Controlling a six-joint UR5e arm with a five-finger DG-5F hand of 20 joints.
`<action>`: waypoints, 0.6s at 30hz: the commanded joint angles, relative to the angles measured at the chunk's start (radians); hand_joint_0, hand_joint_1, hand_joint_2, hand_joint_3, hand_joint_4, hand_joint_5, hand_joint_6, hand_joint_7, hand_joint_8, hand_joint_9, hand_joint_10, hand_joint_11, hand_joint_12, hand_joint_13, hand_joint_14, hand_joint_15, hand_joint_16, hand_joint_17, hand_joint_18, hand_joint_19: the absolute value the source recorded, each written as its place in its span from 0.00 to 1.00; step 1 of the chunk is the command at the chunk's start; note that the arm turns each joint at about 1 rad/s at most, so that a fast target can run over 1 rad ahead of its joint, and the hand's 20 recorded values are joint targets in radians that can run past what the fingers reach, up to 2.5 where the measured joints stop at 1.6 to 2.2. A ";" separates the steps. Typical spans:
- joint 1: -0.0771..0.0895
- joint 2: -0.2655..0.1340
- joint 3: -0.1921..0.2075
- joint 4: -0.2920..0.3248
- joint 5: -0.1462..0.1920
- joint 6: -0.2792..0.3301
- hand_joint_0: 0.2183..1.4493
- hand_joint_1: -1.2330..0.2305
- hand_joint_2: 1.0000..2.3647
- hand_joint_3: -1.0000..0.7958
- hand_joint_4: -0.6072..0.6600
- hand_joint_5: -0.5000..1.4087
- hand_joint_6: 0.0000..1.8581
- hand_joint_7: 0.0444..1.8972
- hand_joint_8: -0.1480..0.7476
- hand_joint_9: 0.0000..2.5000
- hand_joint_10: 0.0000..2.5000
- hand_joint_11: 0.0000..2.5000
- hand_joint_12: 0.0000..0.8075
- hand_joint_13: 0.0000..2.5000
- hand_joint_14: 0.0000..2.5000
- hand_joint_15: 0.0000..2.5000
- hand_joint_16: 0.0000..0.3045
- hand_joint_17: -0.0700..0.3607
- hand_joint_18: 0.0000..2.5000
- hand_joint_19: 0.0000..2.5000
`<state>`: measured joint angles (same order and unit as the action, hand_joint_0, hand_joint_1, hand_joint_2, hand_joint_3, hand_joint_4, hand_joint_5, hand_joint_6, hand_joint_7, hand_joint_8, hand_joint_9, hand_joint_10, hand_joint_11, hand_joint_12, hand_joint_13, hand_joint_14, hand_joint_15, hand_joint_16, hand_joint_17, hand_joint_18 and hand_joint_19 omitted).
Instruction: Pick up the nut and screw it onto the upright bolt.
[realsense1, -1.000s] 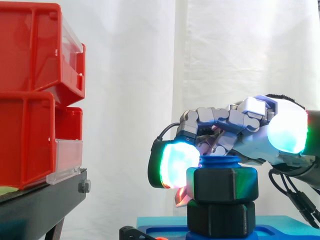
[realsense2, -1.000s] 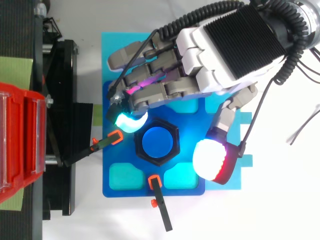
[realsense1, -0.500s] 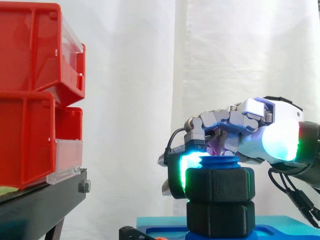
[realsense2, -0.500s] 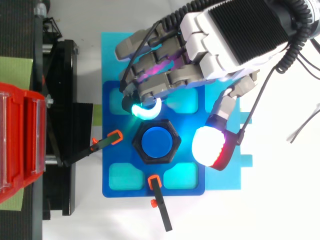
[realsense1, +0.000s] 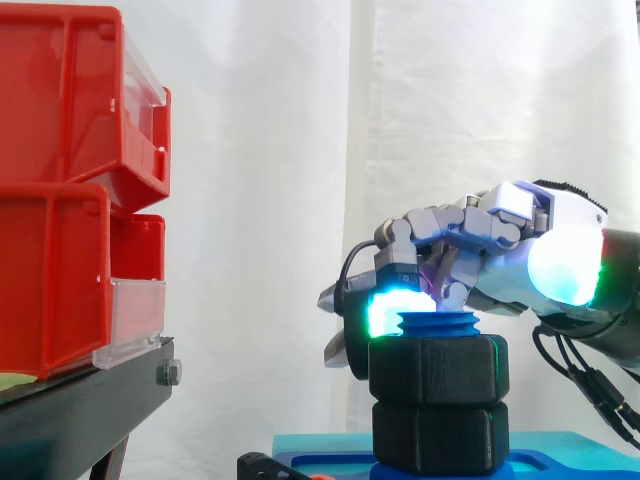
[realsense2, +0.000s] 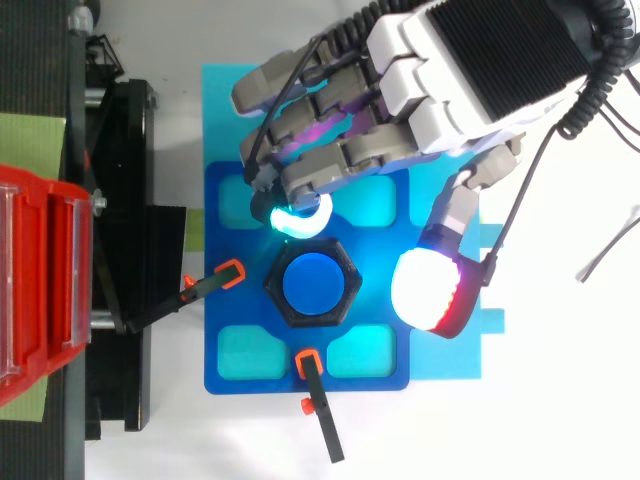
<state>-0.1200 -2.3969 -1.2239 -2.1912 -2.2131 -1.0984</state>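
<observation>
Matte black hexagonal nut (realsense1: 437, 370) was seen seated on the ribbed blue bolt (realsense2: 312, 285) at lower centre, hand (realsense2: 470, 60) was found curled at upper right, nothing clasped, rounded cyan fingertip (realsense2: 297, 217) just beside the nut's edge.

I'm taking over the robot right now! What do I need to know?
Hand: fingers curled, holding nothing. One glowing pad sits by the nut's rim; the thumb is apart from it.
Nut: on the upright bolt, blue thread tip poking out above it. It sits on a second black hex piece on the blue plate.
Done: nut picked up and threaded on.
Left: maybe a last tightening turn; how tight it is cannot be seen.
</observation>
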 joint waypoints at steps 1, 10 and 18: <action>-0.012 -0.001 0.000 0.039 -0.016 0.008 0.21 0.73 0.00 0.28 0.69 0.24 0.27 0.57 0.48 0.51 0.00 0.04 0.35 0.33 0.00 0.01 0.10 0.32 0.21 0.00; -0.038 -0.001 0.000 0.090 -0.086 0.009 0.20 0.74 0.00 0.28 0.71 0.22 0.27 0.52 0.49 0.49 0.00 0.04 0.37 0.32 0.00 0.01 0.11 0.33 0.21 0.00; -0.030 -0.001 0.000 0.087 -0.086 0.006 0.19 0.73 0.00 0.28 0.68 0.19 0.27 0.43 0.48 0.42 0.00 0.01 0.40 0.27 0.00 0.00 0.12 0.36 0.17 0.00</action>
<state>-0.1548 -2.3976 -1.2241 -2.1043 -2.2989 -1.0908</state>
